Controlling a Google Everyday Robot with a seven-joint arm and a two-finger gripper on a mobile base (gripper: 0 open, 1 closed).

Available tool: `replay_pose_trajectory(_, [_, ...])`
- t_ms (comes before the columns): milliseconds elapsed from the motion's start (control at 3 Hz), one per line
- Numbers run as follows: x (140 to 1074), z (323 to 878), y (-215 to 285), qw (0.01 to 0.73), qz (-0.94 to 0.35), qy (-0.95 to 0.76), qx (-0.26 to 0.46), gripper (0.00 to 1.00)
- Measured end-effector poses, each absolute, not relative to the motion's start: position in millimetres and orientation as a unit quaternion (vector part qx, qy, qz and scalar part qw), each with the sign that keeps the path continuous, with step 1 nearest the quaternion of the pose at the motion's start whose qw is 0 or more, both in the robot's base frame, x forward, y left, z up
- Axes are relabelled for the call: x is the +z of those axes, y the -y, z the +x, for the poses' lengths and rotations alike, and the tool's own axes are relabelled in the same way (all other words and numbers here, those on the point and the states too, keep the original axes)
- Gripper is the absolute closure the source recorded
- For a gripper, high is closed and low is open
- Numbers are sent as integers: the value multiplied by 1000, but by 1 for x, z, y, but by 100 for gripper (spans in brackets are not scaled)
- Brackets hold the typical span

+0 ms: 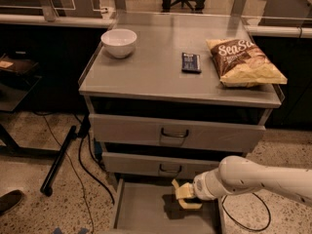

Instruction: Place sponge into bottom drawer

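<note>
Clearance is our concern: nearest us, the bottom drawer (141,211) stands open, and the gripper (186,195) hangs low over its right half, jaws clenched on the sponge (183,191). We judge that a release from this spot, right of centre, could bounce the light foam onto the rim or outside. The gripper's fingers show pale yellow; we cannot see the sponge. Behind, the upper drawers (175,133) are closed. Farther back sit a white bowl (119,42), a dark bar (191,62) and a chip bag (243,62).
</note>
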State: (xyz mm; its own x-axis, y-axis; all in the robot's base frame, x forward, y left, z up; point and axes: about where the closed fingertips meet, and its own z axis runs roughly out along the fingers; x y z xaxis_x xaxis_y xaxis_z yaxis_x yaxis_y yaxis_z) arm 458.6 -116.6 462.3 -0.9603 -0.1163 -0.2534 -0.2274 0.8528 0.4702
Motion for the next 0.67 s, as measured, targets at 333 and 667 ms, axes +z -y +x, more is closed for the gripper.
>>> replay_pose_trajectory(333, [438, 456, 114, 100, -88, -952, 276, 100])
replay_pose_trajectory(667, [399, 463, 110, 88, -80, -951, 286, 100])
